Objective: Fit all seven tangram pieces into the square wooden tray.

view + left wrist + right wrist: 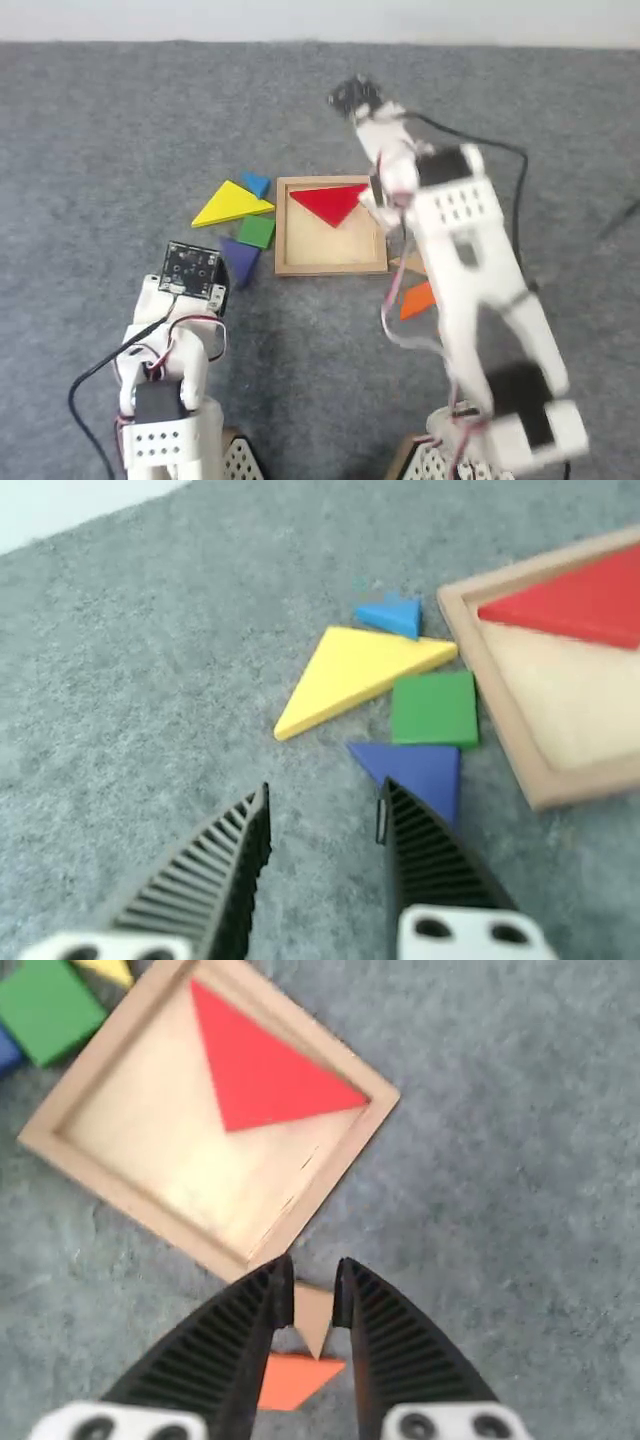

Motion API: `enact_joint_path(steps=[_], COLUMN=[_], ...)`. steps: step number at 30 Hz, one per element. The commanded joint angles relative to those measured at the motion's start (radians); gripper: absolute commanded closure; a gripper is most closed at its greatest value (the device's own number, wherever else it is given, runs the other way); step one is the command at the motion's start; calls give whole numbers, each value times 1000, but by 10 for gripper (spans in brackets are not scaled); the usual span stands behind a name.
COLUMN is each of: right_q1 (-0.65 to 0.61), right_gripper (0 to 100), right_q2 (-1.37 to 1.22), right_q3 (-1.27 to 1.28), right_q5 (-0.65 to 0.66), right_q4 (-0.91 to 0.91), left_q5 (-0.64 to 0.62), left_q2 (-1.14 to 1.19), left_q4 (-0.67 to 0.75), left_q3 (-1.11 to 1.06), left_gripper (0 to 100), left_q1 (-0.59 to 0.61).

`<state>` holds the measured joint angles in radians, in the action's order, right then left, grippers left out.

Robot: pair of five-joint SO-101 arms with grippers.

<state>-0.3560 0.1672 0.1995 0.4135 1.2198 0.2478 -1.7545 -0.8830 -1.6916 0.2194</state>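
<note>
The square wooden tray [332,262] holds a red triangle [330,203] in its far part. Left of it on the carpet lie a yellow triangle [232,204], a small blue triangle [257,184], a green square [257,231] and a violet-blue piece [240,262]. A tan piece [410,264] and an orange piece [417,298] lie off the tray's near right corner. My left gripper [320,825] is open and empty, just short of the violet-blue piece [415,770]. My right gripper [312,1282] hangs over the tray's right edge [300,1195], fingers slightly apart, with the tan piece [313,1315] showing through the gap.
Grey carpet covers the table. The right arm [470,260] stretches over the tan and orange pieces. The left arm [170,350] stands at the near left. A black cable [515,165] runs to the right of the tray.
</note>
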Motion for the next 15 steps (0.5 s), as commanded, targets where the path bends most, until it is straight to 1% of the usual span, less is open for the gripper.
enact_joint_path(steps=[1,3,5,8,11,15], right_q1=[36,48,74,90,88,94], right_gripper=[909,909,909,909,909,909], right_q2=[211,234,225,168,85,-22], right_q3=[342,499,574,582,546,482], right_q5=[5,5,-21,-115,-115,-115], right_q4=[-271,-473,-582,-619,-621,-616], left_q5=[-63,-91,-124,-203,-210,-253], left_q2=[3,2,6,8,9,9], left_q4=[80,138,169,123,86,75], left_q3=[5,8,31,124,203,219], left_gripper=[829,826,812,758,756,754], left_q1=[5,6,3,-3,-38,-83])
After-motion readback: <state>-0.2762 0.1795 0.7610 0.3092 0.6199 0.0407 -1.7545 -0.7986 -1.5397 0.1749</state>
